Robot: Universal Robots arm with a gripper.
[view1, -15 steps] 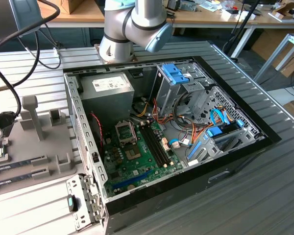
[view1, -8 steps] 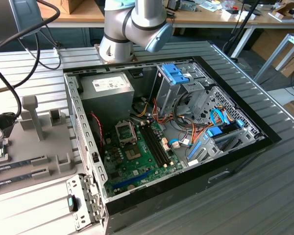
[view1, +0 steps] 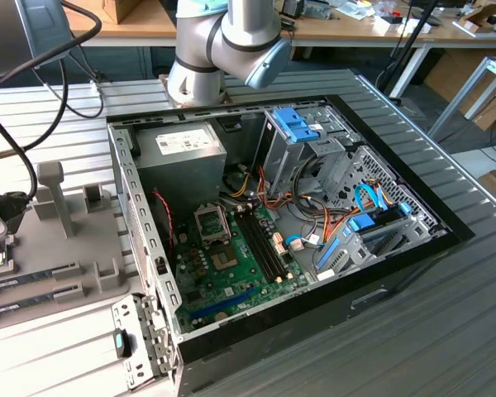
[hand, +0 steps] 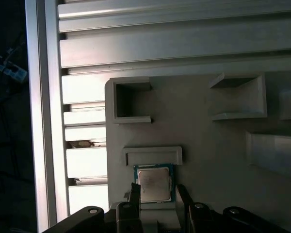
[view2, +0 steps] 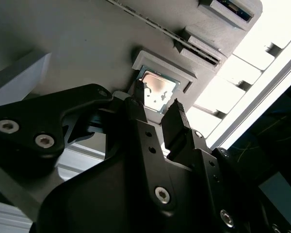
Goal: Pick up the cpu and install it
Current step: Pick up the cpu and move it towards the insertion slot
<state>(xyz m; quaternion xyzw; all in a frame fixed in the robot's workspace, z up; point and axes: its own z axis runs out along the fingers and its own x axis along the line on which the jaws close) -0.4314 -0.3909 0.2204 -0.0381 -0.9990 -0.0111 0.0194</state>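
Cpu (hand: 154,183) lies flat in its square pocket of the grey holder (hand: 208,136) — pincer (hand: 157,194) close over it, spread approx cpu-wide, gripping nothing. Beside holder, open PC case (view1: 355,308) w/ motherboard (view1: 231,265) inside.

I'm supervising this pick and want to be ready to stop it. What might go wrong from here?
1. The open gripper straddles the cpu off-centre in the first wrist view. One fingertip overlaps its edge, so closing may tilt it or nudge it askew.
2. The holder has a raised lip close beside the cpu, and a finger might catch on it.
3. A skewed grasp could seat badly in the socket.
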